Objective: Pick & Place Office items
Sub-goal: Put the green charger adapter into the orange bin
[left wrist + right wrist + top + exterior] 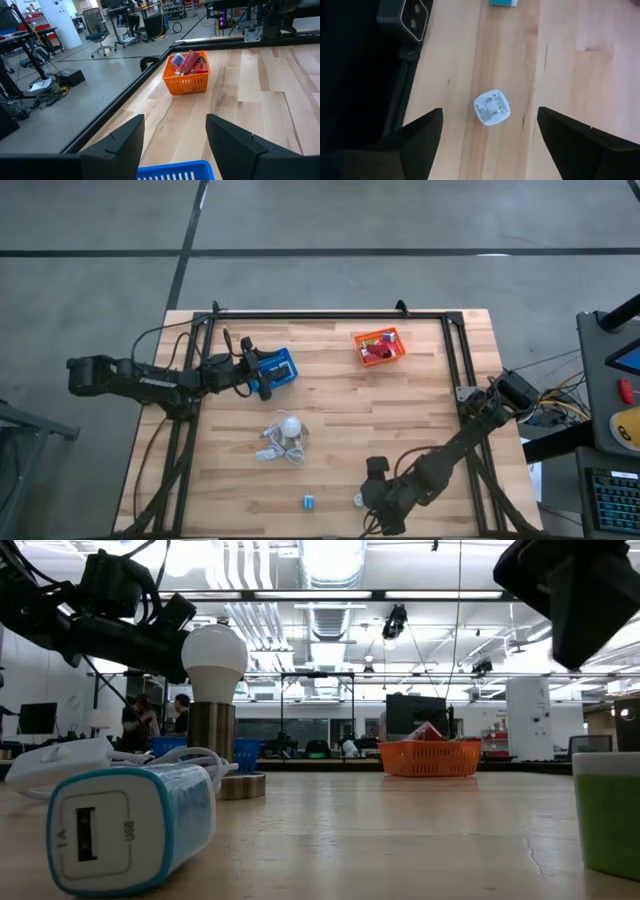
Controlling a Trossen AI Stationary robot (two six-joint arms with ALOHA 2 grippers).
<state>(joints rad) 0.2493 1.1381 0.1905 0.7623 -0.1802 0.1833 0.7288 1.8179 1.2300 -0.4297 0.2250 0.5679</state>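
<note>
The right gripper (489,137) hangs, fingers spread wide and empty, over a white cube (492,107) near the bench's (420,420) front edge. The left gripper (175,137) reaches level over the blue basket (277,370) near the left edge, fingers parted, holding nothing.

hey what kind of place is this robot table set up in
Probably a large open lab or workshop. The low view looks past the wooden table into a hall with exposed ceiling ducts and distant workstations, and the left wrist view shows a concrete floor with office chairs.
</note>
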